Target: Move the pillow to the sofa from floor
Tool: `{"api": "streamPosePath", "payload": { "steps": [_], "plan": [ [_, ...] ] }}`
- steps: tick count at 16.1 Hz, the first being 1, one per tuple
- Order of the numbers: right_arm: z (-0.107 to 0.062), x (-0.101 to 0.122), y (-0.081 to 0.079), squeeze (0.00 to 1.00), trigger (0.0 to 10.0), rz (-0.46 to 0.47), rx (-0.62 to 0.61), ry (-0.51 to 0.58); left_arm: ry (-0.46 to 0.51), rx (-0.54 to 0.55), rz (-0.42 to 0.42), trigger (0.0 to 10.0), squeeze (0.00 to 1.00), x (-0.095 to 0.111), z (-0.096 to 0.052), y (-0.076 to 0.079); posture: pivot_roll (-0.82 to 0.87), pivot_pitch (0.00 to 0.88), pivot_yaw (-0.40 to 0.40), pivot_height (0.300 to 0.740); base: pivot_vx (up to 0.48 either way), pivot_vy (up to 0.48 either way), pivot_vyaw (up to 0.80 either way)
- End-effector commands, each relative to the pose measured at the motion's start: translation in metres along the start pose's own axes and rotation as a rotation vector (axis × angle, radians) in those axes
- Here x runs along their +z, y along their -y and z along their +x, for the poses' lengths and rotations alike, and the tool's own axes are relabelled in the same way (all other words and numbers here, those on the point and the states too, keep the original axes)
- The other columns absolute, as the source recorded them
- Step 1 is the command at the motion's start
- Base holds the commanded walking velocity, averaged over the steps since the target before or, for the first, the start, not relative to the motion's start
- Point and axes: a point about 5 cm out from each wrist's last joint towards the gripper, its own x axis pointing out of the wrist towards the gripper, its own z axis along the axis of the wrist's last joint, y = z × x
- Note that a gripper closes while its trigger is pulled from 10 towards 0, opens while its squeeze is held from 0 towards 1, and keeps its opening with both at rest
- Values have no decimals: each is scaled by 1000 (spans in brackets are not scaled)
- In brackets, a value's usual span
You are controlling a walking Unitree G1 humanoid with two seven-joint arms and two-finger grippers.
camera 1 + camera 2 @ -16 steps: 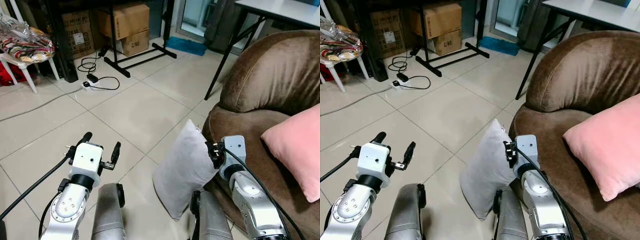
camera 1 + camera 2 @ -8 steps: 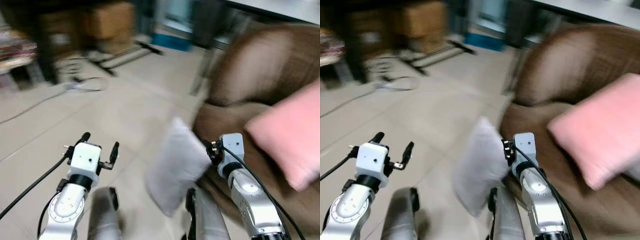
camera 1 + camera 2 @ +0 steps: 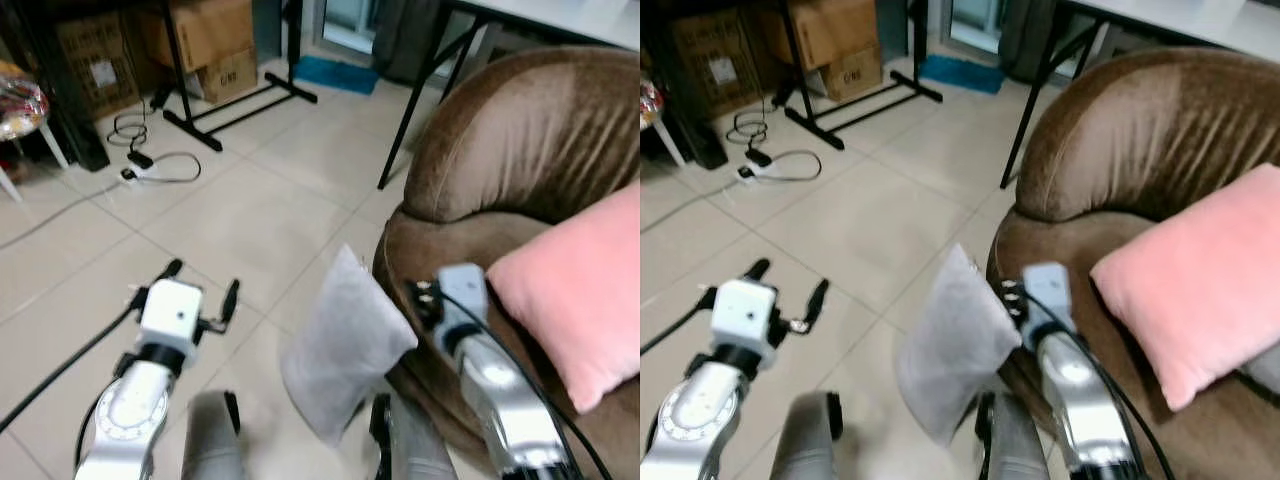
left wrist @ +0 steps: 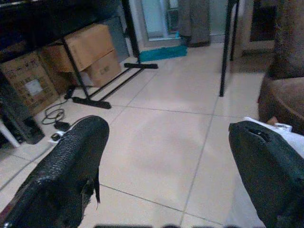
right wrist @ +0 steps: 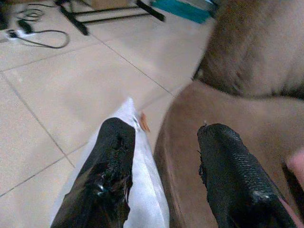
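The right gripper [image 5: 161, 166] was spread open, one finger near the upper edge of the grey pillow [image 3: 340, 350], the other over the brown sofa [image 3: 520, 140] seat. The pillow stood on its edge on the tiled floor [image 3: 230, 220], leaning against the sofa front, just left of that gripper. It looked light, soft and floppy; a pinch on a thin edge would likely let it sag and swing, so its upper corner or a thick fold near the top seemed the better hold. The left gripper [image 3: 200, 295] hovered open, well to the left of the pillow.

The right wrist view showed that finger in front of the fabric; the eye views showed a pink cushion [image 3: 1200, 280] already on the seat.
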Motion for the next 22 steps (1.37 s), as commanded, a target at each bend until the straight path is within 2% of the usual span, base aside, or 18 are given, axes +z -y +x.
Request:
{"api": "streamPosePath", "payload": {
  "steps": [1,3,6,11,15,19,22],
  "plan": [
    [-3,-6,4,0,10000,-30,8,-21,9,-21,-6,10000,0,2,0,5,37,6,-79,527,300,0,800],
    [-4,-7,3,0,10000,-19,10,-24,6,-23,-4,10000,0,2,0,5,38,9,-81,527,298,0,800],
    [-2,-10,8,0,10000,-24,-19,-39,-6,-30,11,10000,0,0,-1,6,39,10,-81,527,91,0,0],
    [0,-14,6,0,10000,8,-22,-55,-6,-53,12,10000,0,0,-1,8,38,19,-73,527,0,0,0],
    [12,-19,-2,0,10000,53,21,-75,-16,-76,28,10000,0,-1,1,9,42,35,-71,495,0,0,0],
    [25,-22,-11,0,10000,48,63,-90,-14,-110,48,10000,0,0,1,11,55,60,-73,460,0,0,0],
    [40,-14,-10,0,10000,39,39,-67,1,-162,66,10000,0,2,0,12,64,87,-67,450,0,0,0]
  ]
}}
